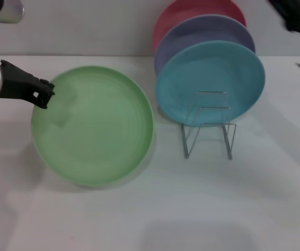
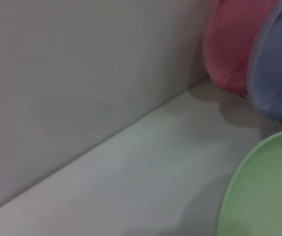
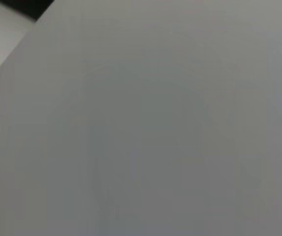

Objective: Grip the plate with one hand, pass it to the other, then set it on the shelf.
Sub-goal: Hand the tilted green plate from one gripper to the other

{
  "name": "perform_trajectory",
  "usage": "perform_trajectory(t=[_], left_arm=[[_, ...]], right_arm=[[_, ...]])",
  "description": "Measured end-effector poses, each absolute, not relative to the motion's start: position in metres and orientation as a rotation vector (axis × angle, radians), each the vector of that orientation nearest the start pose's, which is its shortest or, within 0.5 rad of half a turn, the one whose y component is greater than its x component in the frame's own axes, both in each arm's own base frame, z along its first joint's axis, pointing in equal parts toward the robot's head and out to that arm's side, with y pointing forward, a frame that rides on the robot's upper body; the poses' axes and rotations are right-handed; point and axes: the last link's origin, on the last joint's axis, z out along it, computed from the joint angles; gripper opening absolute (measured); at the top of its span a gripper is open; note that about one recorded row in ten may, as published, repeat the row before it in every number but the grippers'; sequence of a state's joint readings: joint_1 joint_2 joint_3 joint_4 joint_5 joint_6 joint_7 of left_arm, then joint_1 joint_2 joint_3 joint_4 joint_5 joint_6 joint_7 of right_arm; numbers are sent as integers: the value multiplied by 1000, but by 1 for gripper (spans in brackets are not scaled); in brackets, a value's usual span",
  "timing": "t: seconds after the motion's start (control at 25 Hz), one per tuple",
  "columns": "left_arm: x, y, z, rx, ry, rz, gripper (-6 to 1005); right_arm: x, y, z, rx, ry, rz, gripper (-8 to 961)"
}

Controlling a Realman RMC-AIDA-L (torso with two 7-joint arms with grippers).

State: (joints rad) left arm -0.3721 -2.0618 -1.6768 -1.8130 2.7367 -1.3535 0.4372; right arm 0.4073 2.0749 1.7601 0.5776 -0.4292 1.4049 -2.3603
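Note:
The light green plate (image 1: pixel 95 125) is at the left-centre of the white table, and its rim also shows in the left wrist view (image 2: pixel 264 187). My left gripper (image 1: pixel 43 94) is at the plate's far-left rim and is closed on the edge. A shadow under the plate suggests that side is slightly raised. The wire shelf (image 1: pixel 208 130) stands to the right of the plate. My right gripper (image 1: pixel 296 21) is a dark blur at the top right, away from the plate. The right wrist view shows a mostly grey surface with a dark shape in the top-left corner.
A turquoise plate (image 1: pixel 210 81) stands upright in the shelf's back slots, with a lavender plate (image 1: pixel 205 34) and a pink plate (image 1: pixel 192 13) behind it. The front loops of the shelf hold nothing. A grey wall (image 2: pixel 82 73) runs along the table's far edge.

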Motion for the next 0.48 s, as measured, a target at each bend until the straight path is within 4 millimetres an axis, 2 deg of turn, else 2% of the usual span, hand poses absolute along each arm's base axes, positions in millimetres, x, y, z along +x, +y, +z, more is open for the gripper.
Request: perform_trajectory(t=[0.08,0.16,0.2,0.32,0.36,0.4,0.48], left_arm=[[-155,349,69,-2217,-668,197,31],[-152,348,76,-2194,-653,168,31],[-152,348,76,-2194,-653,168,31],[-151,348,82,-2168,-643,140,31],[-151,348,85,-2157,-639,129,31],[-150,349,88,-2149,-634,119,31],[-149,349,89,-2145,-629,110,30]], right_arm=[[177,368,39,-1938,284,1422,828],[145,385,37,-2078,414,1297,827],[145,385,37,-2078,414,1297,827],[120,388,41,-2177,508,1213,827],[102,383,48,-2256,557,1158,826],[102,383,48,-2256,557,1158,826],[86,376,54,-2325,612,1058,826]])
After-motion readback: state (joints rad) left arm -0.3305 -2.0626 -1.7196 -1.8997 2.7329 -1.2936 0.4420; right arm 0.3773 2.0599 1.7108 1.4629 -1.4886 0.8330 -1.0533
